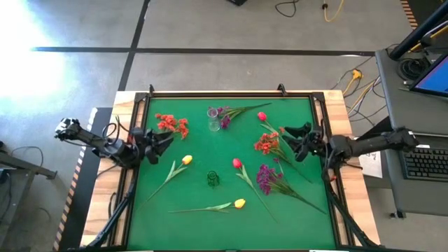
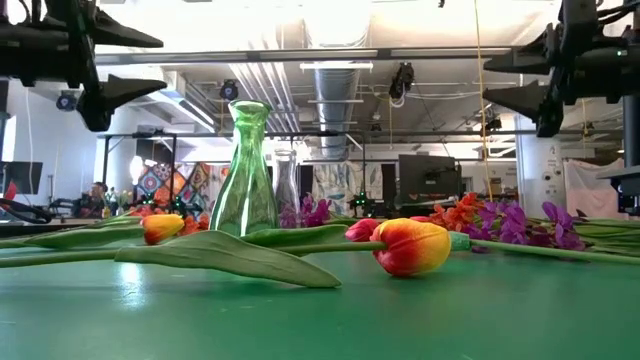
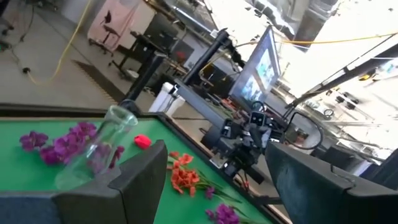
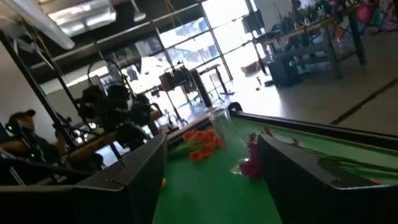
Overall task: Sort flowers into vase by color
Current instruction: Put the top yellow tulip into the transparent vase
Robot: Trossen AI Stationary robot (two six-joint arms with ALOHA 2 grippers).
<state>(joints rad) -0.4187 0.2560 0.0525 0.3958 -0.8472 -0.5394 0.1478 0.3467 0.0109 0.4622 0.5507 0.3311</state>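
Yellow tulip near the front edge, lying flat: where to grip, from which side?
Grip the yellow tulip mid-stem, between head and long leaf, coming straight down. The stem lies flat across the table with bare mat around it; the head is bulky and likely soft.

Desk (image 1: 196, 217) with a green surface inside a dark frame. Lying on it: two yellow tulips (image 1: 239, 204), one toward the left side and one at the near edge; a pink-red tulip (image 1: 236, 163) at centre; orange-red sprays (image 1: 173, 125) at left rear and right of centre; purple sprays (image 1: 267, 176) at right. Standing on it: a clear glass vase (image 1: 213, 120) at the rear, beside a purple spray; a green glass vase (image 1: 213, 179) near centre.
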